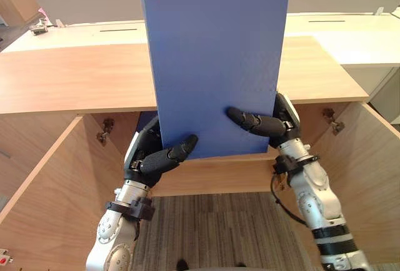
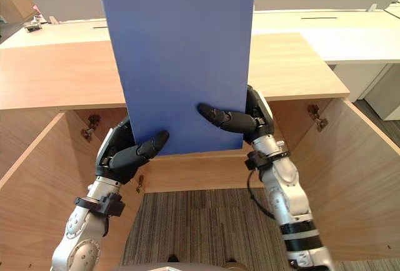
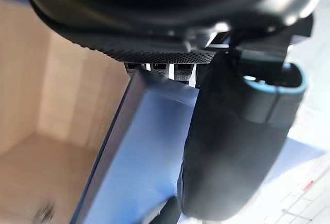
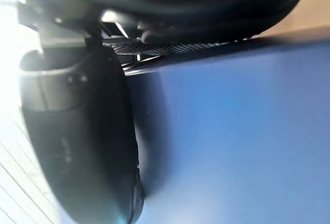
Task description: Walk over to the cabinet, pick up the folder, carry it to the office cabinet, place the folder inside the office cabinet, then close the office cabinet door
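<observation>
Left eye view: folder (image 1: 212,65), upright, pinched at its lower edge by the left hand (image 1: 149,158) and right hand (image 1: 275,124), thumbs curled across its near face, before the cabinet (image 1: 75,77), whose two doors (image 1: 44,208) stand open.

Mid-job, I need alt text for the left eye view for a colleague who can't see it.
A blue folder is held upright by its lower part, the left hand at its lower left corner and the right hand on its right edge, thumbs across the near face. Behind it stands a wooden cabinet with both doors open.
</observation>
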